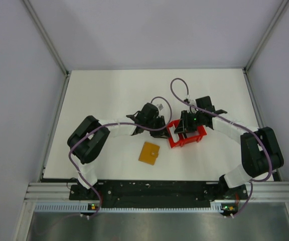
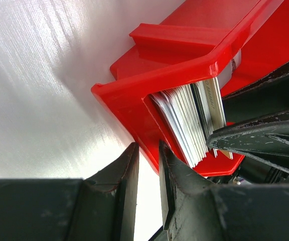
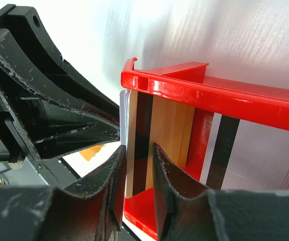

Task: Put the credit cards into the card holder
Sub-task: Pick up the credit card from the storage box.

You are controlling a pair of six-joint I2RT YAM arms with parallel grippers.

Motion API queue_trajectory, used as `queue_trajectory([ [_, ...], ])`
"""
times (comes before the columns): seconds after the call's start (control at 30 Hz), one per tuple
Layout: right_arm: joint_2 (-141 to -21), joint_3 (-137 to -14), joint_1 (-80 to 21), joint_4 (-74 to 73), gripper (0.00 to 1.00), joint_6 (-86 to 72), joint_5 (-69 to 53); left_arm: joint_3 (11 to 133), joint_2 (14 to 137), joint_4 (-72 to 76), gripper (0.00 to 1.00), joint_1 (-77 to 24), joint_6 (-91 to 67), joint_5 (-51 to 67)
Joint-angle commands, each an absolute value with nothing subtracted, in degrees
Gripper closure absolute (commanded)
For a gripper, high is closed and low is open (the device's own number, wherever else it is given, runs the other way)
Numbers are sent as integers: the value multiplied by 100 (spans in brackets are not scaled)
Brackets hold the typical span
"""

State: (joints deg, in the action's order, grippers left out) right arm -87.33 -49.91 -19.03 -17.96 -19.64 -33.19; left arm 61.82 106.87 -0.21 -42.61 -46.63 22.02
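Closest in the left wrist view, the left end effector [image 2: 147, 150] shows two dark fingers rising from 6 o'clock with only a thin slit between them. Their tips meet the lower edge of the red tray [image 2: 174, 45] at its corner. Whether they pinch that wall or merely rest against it I cannot tell.

Inside the tray a pack of credit cards [image 2: 184, 120] stands on edge against the wall, the pale edges slightly fanned. The right end effector [image 3: 137, 150] reaches toward the pack from 3 o'clock of that view. In its own camera its fingers stand a little apart, right in front of a card face with a dark stripe beside a cream band. Whether they are clenched on a card or only touching it cannot be told.

From above, the tray sits on the white counter [image 1: 109, 95] right of centre. The left end effector is at its 9 o'clock side and the right one at its 12 o'clock edge. The orange-brown card holder [image 1: 149, 152] lies flat on the counter at the tray's 8 o'clock, apart from the tray and from both end effectors.
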Motion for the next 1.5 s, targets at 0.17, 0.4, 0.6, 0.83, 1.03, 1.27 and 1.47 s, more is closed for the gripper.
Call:
queue_trajectory([
  [0.17,-8807,-5019,-2004,-1486,71,-2188,-4377,6381,10749,431,73,-4324,-4711,2232],
  [0.4,-8859,-4992,-2013,-1459,74,-2197,-4465,6390,10767,422,73,-4324,-4693,2241],
  [0.6,-8868,-4983,-2004,-1389,75,-2250,-4596,6390,10767,422,73,-4324,-4693,2233],
  [0.83,-8912,-4931,-1986,-1275,84,-2303,-4772,6381,10767,422,73,-4324,-4702,2241],
  [1.03,-8983,-4913,-1995,-1283,86,-2259,-4632,6372,10758,431,73,-4324,-4711,2250],
  [1.27,-8342,-4983,-1951,-1371,67,-2215,-3668,6363,10740,396,73,-4324,-4711,2224],
  [1.47,-8015,-5132,-1925,-1844,52,-1952,-2400,6354,10723,396,73,-4324,-4711,2206],
])
